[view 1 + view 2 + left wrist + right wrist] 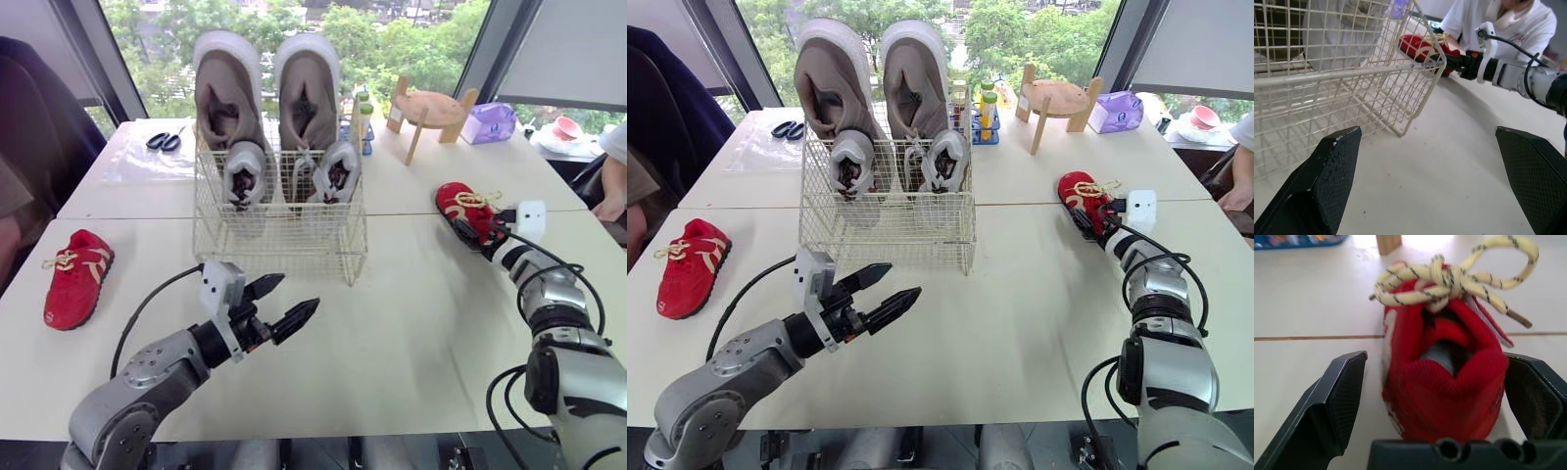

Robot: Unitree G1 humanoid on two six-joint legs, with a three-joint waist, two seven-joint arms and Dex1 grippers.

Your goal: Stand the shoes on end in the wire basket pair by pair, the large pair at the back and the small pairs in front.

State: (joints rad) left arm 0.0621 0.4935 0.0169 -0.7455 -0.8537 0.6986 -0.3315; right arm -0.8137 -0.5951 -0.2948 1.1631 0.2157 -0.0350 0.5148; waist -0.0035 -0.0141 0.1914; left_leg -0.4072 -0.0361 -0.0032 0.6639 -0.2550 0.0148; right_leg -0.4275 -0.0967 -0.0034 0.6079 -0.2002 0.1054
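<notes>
Nearest of all, the left gripper (299, 292) hangs over the near part of the table (392, 333). Its two black fingers (1327, 176) are spread wide with nothing between them, and they point toward the wire basket (279, 240), which stands just beyond.

At the back of the basket the large taupe pair (227, 93) stands on end side by side, rising well above the rim, openings toward the robot. In front of it the small grey pair (245, 171) also stands on end, one shoe before each large one.

On the right, the right gripper (486, 233) reaches to a red shoe (460, 206) lying on its sole on the table, right of the basket and well apart from it. Its fingers (1339, 396) are parted and straddle the shoe's heel. One finger has a clear gap to the shoe; the other sits close against the opposite side, and whether it touches cannot be told. The shoe's pale speckled laces (1449, 279) are tied in a bow.

A second red shoe (78, 277) lies on its sole at the left of the table, left of the basket and apart from both grippers.

Farther off, scissors (165, 141) lie at the far left and some bottles (364, 110) stand just behind the basket. A wooden stool (431, 110) stands upright at the far right, with a purple pouch (493, 122) beside it. A person's arm (612, 186) rests at the table's right edge.
</notes>
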